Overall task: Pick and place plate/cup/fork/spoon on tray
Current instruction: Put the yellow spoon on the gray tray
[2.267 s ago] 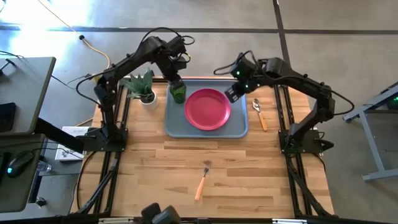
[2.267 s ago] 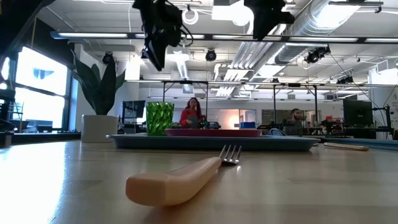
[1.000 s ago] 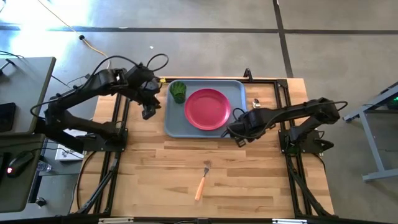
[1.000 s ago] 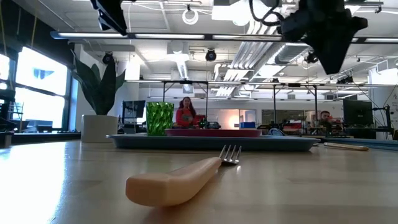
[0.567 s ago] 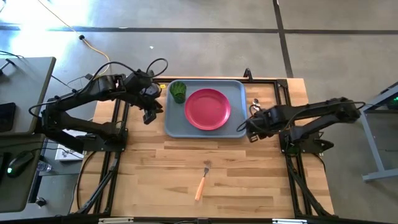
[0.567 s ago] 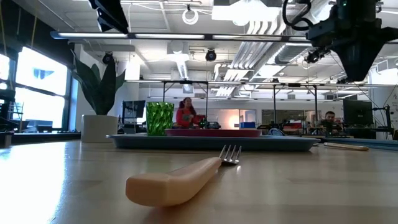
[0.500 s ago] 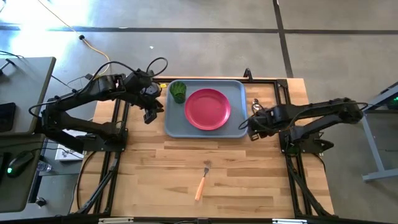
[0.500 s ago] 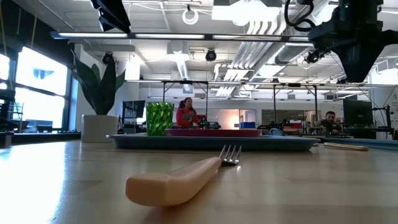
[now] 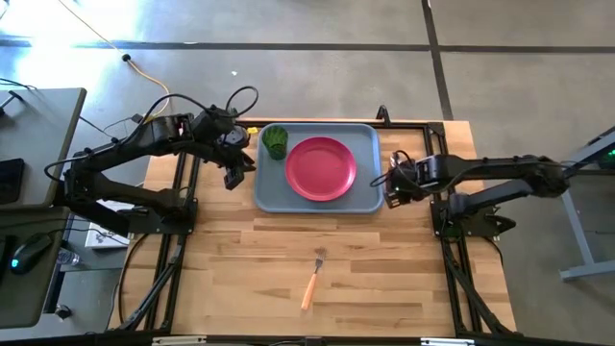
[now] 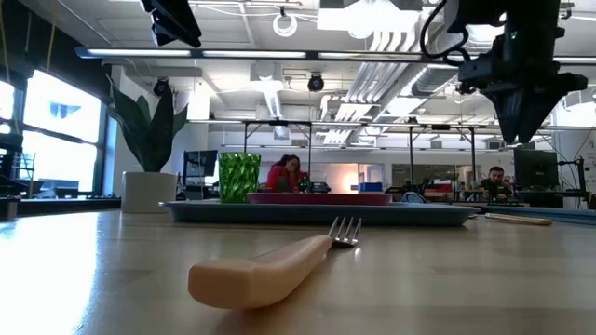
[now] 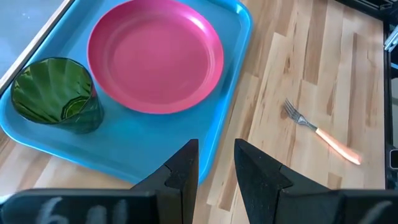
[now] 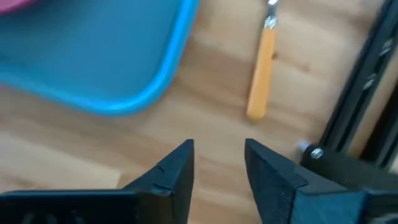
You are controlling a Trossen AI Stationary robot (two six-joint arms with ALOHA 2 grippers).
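The pink-red plate (image 9: 321,169) and the dark green cup (image 9: 276,141) stand on the blue-grey tray (image 9: 367,197); they also show in the left wrist view, plate (image 11: 155,55) and cup (image 11: 55,93). The fork (image 9: 310,280) lies on the wood near the table's front, tines toward the tray. The spoon (image 12: 262,73) lies on the wood right of the tray, mostly hidden under my right arm in the high view. My right gripper (image 9: 388,189) hangs open above the table by the tray's near right corner, close to the spoon's handle. My left gripper (image 9: 233,179) hangs open left of the tray.
A leafy plant in a white pot (image 10: 149,154) stands at the far left, under my left arm in the high view. Black frame rails (image 9: 452,250) run along both table sides. Bare wood lies around the fork (image 10: 270,268).
My right gripper has gone from the tray's far right side a little toward the table's right edge and toward the near edge, and has come down somewhat over the spoon's handle. Plate, cup, fork and spoon have stayed where they were.
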